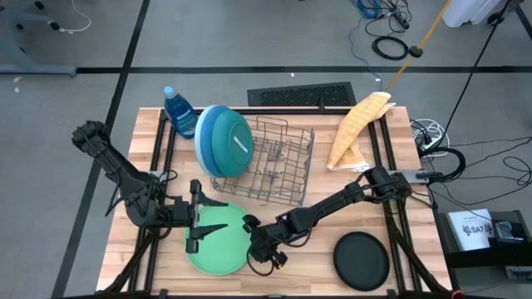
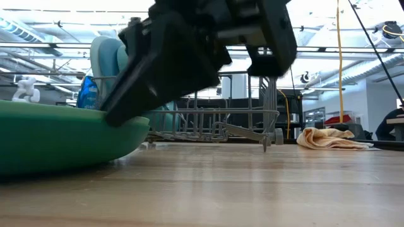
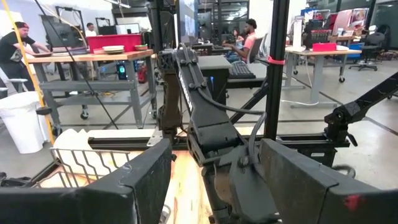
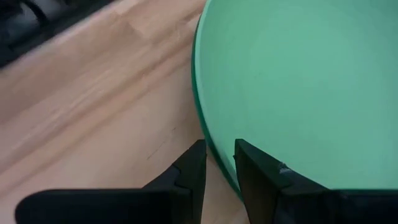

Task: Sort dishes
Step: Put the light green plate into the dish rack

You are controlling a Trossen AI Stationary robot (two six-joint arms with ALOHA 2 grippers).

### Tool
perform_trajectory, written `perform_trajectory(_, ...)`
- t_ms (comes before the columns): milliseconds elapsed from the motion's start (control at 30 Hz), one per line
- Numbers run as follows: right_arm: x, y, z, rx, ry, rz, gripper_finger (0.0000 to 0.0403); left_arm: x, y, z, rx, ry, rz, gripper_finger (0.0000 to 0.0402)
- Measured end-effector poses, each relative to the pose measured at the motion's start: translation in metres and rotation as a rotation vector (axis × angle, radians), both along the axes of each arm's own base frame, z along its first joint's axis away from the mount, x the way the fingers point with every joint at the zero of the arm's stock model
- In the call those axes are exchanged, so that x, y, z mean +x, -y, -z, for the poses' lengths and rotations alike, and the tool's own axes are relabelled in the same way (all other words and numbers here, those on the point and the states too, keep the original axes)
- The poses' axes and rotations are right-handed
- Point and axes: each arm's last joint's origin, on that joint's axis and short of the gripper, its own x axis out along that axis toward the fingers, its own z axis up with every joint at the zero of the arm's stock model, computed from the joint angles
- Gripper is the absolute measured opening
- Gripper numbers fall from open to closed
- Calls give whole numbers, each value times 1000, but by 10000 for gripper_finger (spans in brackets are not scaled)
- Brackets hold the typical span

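Across the middle of the high view lies the wooden table, with the grey wire rack near its centre. At the rack's left end three plates stand on edge, a light blue plate, a blue plate and a teal plate. Left of them, in the upper left part of the table, is the soap bottle. In the upper right part lies a yellow cloth.

At lower centre the green plate lies on the table, and both arms meet at it. The left gripper hangs over the plate's left part, its fingers spread wide apart and holding nothing. The right gripper reaches in from the right to the plate's right rim. In the right wrist view its fingers stand either side of the green plate's rim with only a narrow gap between them; whether they actually pinch the rim I cannot tell. In the low view the green plate sits at the left with its right edge under the dark gripper body.

At lower right of the high view the small black plate lies flat, well apart from the others.
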Motion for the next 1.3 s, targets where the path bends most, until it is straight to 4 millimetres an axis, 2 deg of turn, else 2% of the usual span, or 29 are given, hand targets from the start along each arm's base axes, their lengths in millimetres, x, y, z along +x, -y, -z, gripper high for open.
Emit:
perform_trajectory(267,1,0,7,-15,0,-5,75,0,0,0,0,0,-1,242)
perform_trajectory(600,0,-3,7,-15,-12,-27,9,0,0,0,1,-1,-1,242)
perform_trajectory(867,-4,-13,5,-23,13,-46,3,0,0,0,1,-1,-1,242)
perform_trajectory(1133,2,-30,-27,-18,63,-93,3,0,0,0,2,-2,-2,242)
perform_trajectory(1300,7,-33,-46,-14,95,-103,3,0,0,0,2,-2,-2,242)
